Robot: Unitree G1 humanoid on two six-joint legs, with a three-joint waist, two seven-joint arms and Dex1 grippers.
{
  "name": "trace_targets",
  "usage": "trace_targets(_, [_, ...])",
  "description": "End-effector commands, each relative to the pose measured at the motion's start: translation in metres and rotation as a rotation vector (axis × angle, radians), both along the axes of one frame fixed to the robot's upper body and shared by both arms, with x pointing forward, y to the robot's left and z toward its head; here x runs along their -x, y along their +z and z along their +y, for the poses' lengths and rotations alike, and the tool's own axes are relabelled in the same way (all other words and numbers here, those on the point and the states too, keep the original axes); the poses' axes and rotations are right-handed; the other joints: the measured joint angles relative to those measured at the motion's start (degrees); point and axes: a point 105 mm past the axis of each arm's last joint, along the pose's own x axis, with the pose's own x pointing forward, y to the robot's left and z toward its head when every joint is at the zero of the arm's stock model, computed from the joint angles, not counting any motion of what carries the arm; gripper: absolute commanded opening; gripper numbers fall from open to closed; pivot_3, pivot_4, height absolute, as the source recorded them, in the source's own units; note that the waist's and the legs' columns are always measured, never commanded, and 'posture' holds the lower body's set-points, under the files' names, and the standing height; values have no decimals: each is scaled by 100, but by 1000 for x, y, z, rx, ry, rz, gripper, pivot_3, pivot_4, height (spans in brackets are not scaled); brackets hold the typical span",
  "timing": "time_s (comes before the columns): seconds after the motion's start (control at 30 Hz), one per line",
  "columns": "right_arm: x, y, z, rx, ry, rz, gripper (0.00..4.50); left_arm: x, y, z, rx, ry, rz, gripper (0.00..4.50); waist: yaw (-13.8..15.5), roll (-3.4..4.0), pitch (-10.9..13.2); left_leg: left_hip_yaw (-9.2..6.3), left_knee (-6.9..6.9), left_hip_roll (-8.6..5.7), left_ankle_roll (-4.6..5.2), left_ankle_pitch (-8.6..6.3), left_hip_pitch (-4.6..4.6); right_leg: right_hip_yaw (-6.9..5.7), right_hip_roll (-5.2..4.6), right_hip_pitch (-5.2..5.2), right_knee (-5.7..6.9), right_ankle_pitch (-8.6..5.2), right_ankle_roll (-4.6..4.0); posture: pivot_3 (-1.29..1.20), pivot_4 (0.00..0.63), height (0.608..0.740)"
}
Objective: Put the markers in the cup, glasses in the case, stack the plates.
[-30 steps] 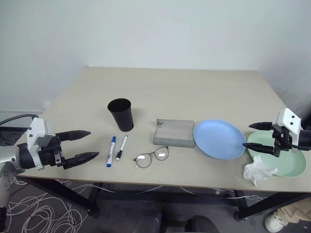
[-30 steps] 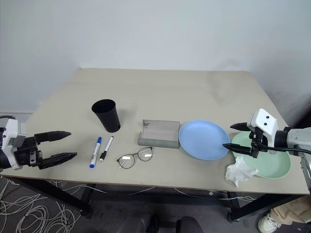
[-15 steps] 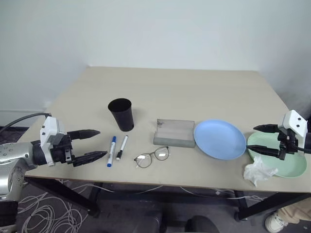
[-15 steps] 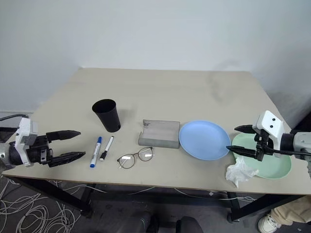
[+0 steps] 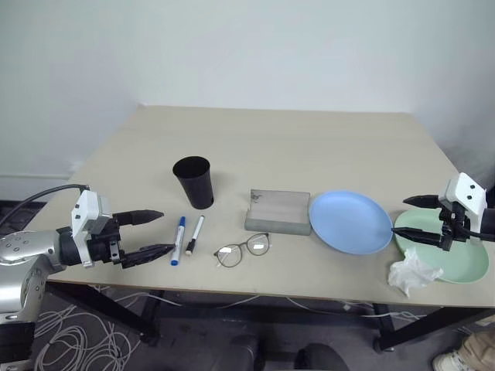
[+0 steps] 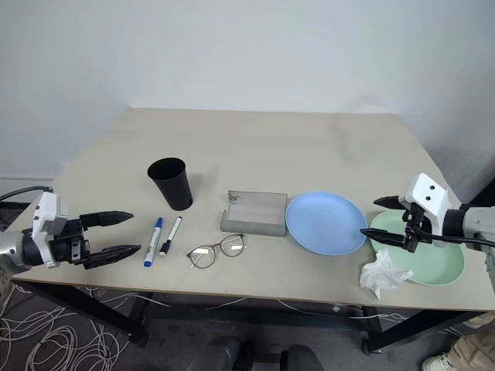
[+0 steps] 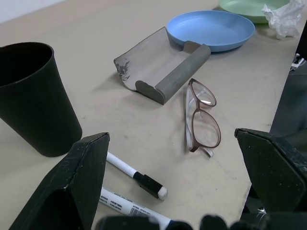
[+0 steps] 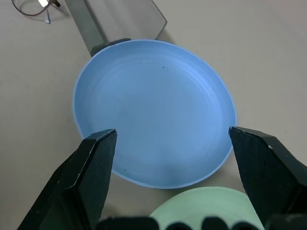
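Note:
Two markers lie side by side near the table's front left, one blue-capped (image 5: 176, 239) and one black-capped (image 5: 193, 235). Behind them the black cup (image 5: 193, 182) stands upright. The glasses (image 5: 241, 250) rest folded in front of the grey case (image 5: 277, 212). A light blue plate (image 5: 349, 222) touches the case's right end, and the mint green plate (image 5: 456, 259) lies further right. My left gripper (image 5: 165, 232) hovers open just left of the markers. My right gripper (image 5: 400, 216) is open above the gap between the two plates, holding nothing.
A crumpled white plastic wad (image 5: 410, 272) sits on the front rim of the green plate, near the table's front edge. The far half of the tan table (image 5: 271, 139) is bare. Cables lie on the floor below.
My left gripper has crept right, closer to the markers, still open. The right gripper and all objects on the table stay where they were.

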Motion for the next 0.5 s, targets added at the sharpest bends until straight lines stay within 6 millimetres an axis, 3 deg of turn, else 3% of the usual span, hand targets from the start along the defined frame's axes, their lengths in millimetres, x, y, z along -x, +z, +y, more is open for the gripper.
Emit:
trace_targets(0.03, [-12,5,-24,36,-149,-19,4060,-5,12,0,-18,-2,-64,4455,-4,-1,0,0,1,0,0,0,0,0,0,0,0,0,0,0,0,709])
trace_targets(0.27, [-23,-1,-75,29,-437,9,4060,-14,14,-7,-31,-26,-99,4455,2,0,-1,1,5,0,0,0,0,-1,0,0,2,5,-7,0,0,709])
trace_targets(0.4, [-17,-9,-94,38,-533,41,4060,-30,30,-29,3,-107,-159,4455,36,0,-2,-1,8,0,11,7,-1,-9,0,1,3,14,-20,0,0,709])
trace_targets(0.5, [-12,-15,-109,58,-608,67,4060,-28,44,-50,54,-224,-173,4455,35,1,-2,1,11,0,41,24,-1,-9,1,3,3,15,-18,0,0,709])
